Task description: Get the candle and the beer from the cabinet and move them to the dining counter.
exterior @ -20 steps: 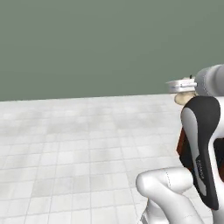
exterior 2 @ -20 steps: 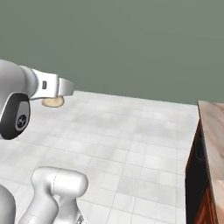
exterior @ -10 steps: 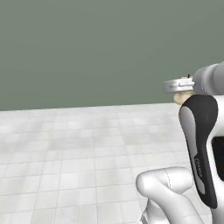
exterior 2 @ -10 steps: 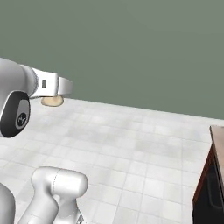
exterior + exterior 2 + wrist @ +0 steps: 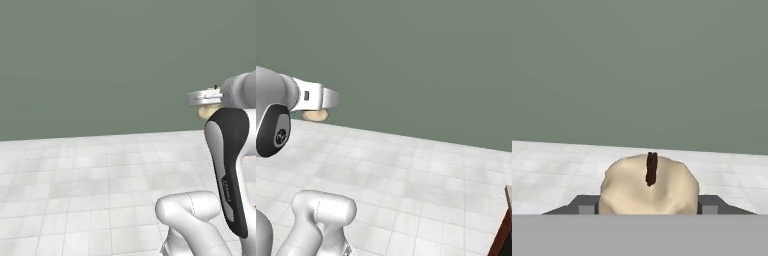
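1. Since one second ago the whole scene has slid sideways in both base views: the camera turns with the base. In the right base view the brown counter edge point(image 5: 504, 227), before a wide piece at the right border, is now just a sliver in the lower right corner.
2. Relative to the arm, I see the gripper point(image 5: 649, 206) and its load in the same place as before.
3. I see the candle point(image 5: 649, 184) clamped between the two fingers point(image 5: 587, 206), one on each side, its dark wick towards the camera.
4. From the left base view the candle point(image 5: 205, 112) peeks out under the white hand, in the air above the pale tiled floor point(image 5: 90, 180).
5. Behind everything stands a plain grey-green wall point(image 5: 421, 65).
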Motion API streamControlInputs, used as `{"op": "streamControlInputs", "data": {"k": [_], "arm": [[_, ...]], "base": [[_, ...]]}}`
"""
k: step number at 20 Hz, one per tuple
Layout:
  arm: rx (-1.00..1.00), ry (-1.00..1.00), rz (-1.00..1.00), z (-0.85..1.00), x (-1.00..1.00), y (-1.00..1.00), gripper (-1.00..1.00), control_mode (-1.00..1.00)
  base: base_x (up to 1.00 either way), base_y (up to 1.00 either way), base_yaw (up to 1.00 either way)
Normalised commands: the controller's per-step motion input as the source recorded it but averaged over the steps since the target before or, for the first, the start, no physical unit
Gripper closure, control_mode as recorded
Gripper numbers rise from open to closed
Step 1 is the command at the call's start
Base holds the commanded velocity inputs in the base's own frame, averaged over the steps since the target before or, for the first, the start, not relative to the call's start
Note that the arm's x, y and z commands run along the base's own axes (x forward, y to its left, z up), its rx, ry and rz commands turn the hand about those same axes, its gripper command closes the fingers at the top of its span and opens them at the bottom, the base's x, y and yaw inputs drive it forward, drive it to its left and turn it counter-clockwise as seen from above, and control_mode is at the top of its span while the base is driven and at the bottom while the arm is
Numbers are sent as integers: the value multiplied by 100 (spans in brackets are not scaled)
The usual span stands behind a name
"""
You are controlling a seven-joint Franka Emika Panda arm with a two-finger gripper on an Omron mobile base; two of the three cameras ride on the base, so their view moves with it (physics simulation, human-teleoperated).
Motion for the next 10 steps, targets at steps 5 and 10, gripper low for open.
{"op": "streamControlInputs", "data": {"k": [5, 10], "arm": [[0, 0, 0, 0, 0, 0, 100, 100], [0, 0, 0, 0, 0, 0, 100, 100]], "base": [[100, 0, -7], [100, 4, -29]]}}
